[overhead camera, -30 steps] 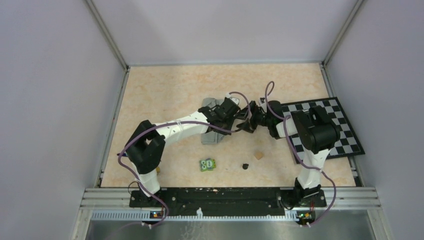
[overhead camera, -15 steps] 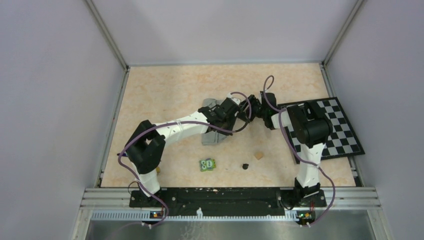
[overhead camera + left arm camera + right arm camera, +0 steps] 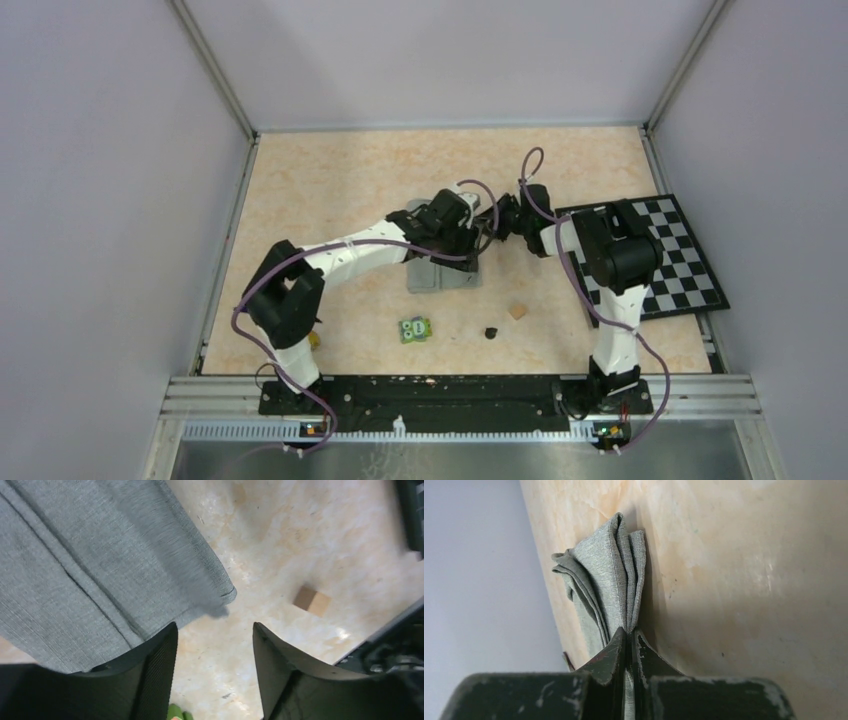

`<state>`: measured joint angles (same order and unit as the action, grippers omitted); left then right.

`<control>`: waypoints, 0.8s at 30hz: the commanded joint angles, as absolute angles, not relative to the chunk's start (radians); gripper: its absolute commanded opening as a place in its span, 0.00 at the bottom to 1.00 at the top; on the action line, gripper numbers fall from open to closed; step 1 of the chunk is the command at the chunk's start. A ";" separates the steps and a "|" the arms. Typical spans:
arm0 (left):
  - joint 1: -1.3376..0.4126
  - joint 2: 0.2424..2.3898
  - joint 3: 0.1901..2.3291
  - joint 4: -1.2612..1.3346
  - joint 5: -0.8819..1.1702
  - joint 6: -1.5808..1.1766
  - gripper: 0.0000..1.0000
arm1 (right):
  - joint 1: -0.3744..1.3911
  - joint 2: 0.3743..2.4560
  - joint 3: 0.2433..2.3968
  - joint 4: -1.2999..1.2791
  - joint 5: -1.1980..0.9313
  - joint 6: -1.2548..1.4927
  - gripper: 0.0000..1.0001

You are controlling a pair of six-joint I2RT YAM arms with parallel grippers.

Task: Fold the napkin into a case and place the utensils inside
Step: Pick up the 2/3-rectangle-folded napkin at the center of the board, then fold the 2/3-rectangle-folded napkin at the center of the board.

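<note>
The grey napkin (image 3: 441,272) lies folded in layers on the table's middle. In the left wrist view the napkin (image 3: 100,565) fills the upper left. My left gripper (image 3: 215,630) is open above bare table beside its corner, holding nothing. My right gripper (image 3: 629,630) is shut on the napkin's (image 3: 609,570) layered edge, and the cloth fans out ahead of its fingers. From above, the left gripper (image 3: 470,240) and right gripper (image 3: 503,222) stand close together at the napkin's far right corner. The utensils lie mostly hidden under the left arm; a small dark lump (image 3: 491,332) lies near the front and a yellow bit (image 3: 316,340) peeks out beside the left arm.
A black-and-white checkerboard mat (image 3: 690,270) lies at the right under the right arm. A green owl-faced block (image 3: 415,329) and a small tan cube (image 3: 517,310) sit in front of the napkin. The cube (image 3: 312,600) also shows ahead of the left fingers.
The right gripper moved to the napkin's edge and shut on it. The left gripper opened and let go of the cloth. The napkin now lies flatter, reaching further right.
</note>
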<state>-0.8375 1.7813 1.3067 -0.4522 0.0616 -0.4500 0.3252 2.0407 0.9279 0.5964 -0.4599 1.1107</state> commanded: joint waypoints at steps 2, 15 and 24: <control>-0.630 1.574 1.146 -0.210 0.368 -0.569 0.67 | 0.332 2.026 1.002 0.582 -0.434 0.973 0.00; -0.362 1.820 1.075 0.223 0.563 -0.729 0.25 | 0.334 1.993 1.093 0.404 -0.398 0.785 0.00; -0.359 2.022 1.141 0.227 0.467 -0.732 0.10 | 0.394 1.938 1.184 0.239 -0.284 0.685 0.00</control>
